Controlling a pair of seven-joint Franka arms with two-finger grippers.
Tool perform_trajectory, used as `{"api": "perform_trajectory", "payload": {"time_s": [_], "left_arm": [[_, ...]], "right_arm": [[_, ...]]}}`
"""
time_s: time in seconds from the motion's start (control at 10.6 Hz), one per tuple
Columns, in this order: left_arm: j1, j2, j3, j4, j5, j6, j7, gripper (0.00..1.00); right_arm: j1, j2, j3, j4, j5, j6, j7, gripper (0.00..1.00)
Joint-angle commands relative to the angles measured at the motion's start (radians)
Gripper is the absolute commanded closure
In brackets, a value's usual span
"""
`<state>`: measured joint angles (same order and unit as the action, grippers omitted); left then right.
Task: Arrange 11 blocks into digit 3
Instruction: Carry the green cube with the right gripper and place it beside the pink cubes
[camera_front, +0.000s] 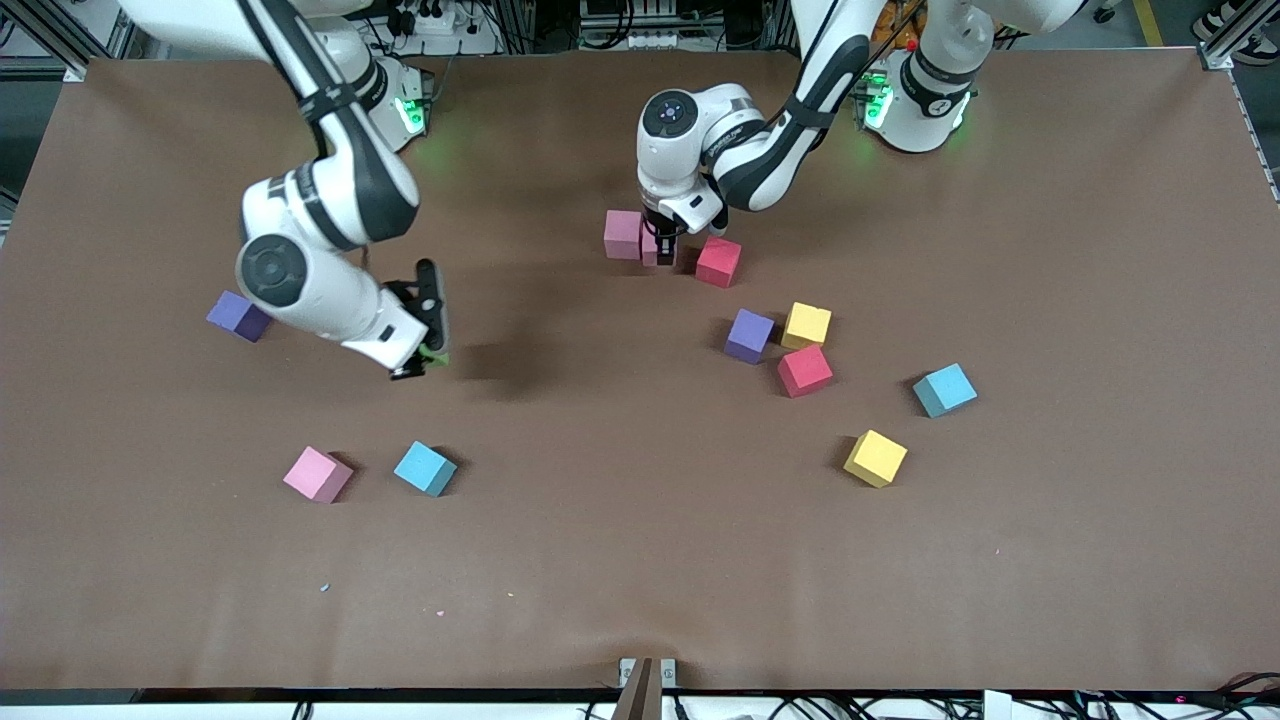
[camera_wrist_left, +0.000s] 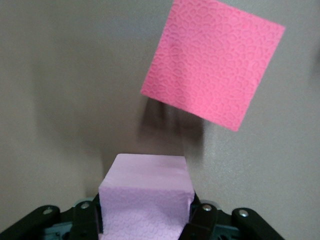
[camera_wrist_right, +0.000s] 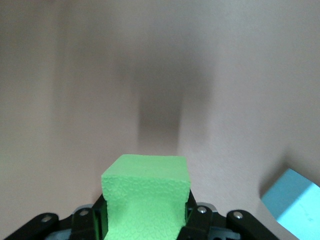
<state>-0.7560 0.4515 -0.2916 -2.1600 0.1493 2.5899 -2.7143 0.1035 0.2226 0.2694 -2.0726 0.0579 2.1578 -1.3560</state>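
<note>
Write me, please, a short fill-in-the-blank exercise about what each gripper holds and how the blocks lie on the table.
1. The right gripper is shut on a ____ block.
2. The left gripper is shut on a light ____ block, beside another pink block.
3. The yellow block next to the purple block touches a ____ block just nearer the front camera.
4. The lone purple block lies toward the ____ arm's end of the table.

Missing words: green; pink; red; right

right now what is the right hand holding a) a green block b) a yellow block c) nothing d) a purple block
a: the right wrist view shows a green block clamped between the fingers of the right hand, and green also peeks out at its tip in the front view.
</note>
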Motion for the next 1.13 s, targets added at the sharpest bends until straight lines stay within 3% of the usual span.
{"api": "perform_trajectory", "payload": {"time_s": [0.0,0.66,0.94,1.04], "left_arm": [[-0.003,0.007,-0.021,-0.046,0.024,0.010,-0.059,1.00],[-0.016,0.016,-0.023,-0.038,0.024,0.024,-0.059,1.00],[-0.016,0.024,-0.023,-0.031,0.024,0.026,-0.056,1.00],[-0.016,0.024,-0.023,-0.030,0.026,0.024,-0.053,0.92]], "right_arm": [[-0.004,-0.086,0.082,-0.124,0.005,0.074,0.142,0.63],[0.018,-0.164,0.344,-0.338,0.005,0.293,0.587,0.63],[0.027,-0.190,0.448,-0.366,0.003,0.304,0.730,0.63],[0.030,-0.190,0.471,-0.366,0.003,0.312,0.757,0.63]]}}
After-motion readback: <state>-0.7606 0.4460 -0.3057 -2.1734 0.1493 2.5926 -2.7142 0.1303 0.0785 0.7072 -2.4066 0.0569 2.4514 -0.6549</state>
